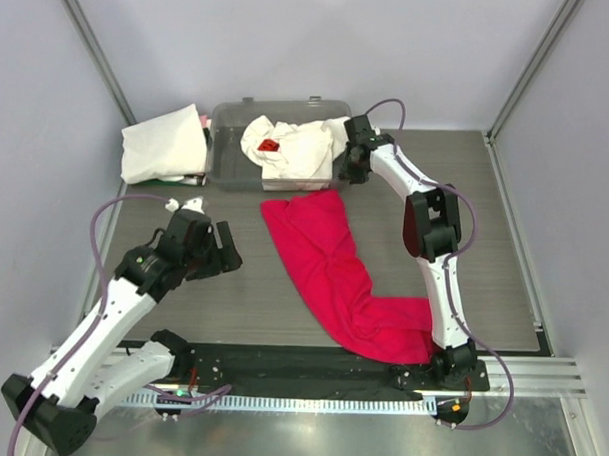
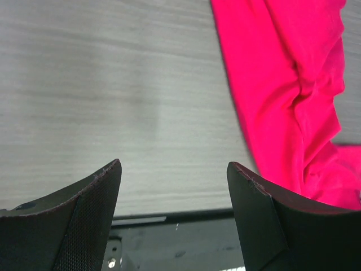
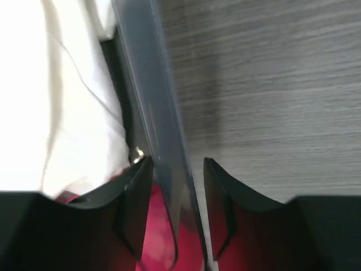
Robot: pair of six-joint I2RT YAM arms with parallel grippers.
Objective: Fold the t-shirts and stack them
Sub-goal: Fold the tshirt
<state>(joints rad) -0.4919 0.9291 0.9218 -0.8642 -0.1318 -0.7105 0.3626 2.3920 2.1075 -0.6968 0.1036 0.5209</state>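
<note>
Left gripper [image 1: 222, 247] is found spread wide over the table [image 1: 232, 296], with nothing between its fingers. One white t-shirt [image 1: 159, 143] is laid folded at the far left. A cream t-shirt [image 1: 292, 148] is heaped in the grey tub [image 1: 230, 150]. The red t-shirt [image 1: 328, 269] is spread crumpled mid-table. Right gripper [image 3: 177, 162] is set half-closed astride the tub wall; a grip cannot be confirmed.

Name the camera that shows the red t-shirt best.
Top external: the red t-shirt shows nearly whole, sprawled from the tub to the foot of the right arm. Left wrist catches only part of it along its right edge. Right wrist shows just a red sliver at its bottom edge.
</note>
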